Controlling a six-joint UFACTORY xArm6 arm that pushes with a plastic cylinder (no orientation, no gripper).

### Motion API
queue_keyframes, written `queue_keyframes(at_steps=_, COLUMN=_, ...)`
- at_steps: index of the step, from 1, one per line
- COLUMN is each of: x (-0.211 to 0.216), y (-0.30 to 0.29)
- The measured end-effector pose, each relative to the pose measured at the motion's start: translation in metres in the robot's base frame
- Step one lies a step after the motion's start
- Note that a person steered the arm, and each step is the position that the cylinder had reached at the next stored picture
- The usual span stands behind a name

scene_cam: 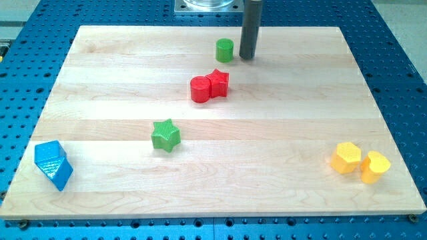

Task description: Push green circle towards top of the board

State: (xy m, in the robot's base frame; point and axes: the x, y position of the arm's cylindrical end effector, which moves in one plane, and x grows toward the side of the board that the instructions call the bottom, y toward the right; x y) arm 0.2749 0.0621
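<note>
Blue block [53, 165] sits bottom-left, irrelevant; green plastic circle [225, 50] near board's top, my tip [247, 57] (bare rod, no jaws) just right of it: pushing from here risks sideways shove.

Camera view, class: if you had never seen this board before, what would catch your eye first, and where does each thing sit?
The dark rod comes down from the view's top, my tip just right of the green circle near the top edge. Below them, the red cylinder and a second red block sit pressed together. Farther out lie a green star left of centre, a blue block at bottom left and two yellow blocks at bottom right.
</note>
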Motion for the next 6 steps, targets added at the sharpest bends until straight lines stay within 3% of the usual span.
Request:
queue_keyframes(at_steps=1, x=0.041, y=-0.011)
queue_keyframes(at_steps=3, x=-0.012, y=-0.022)
queue_keyframes(at_steps=4, x=0.036, y=-0.023)
queue_keyframes(at_steps=6, x=-0.012, y=-0.038)
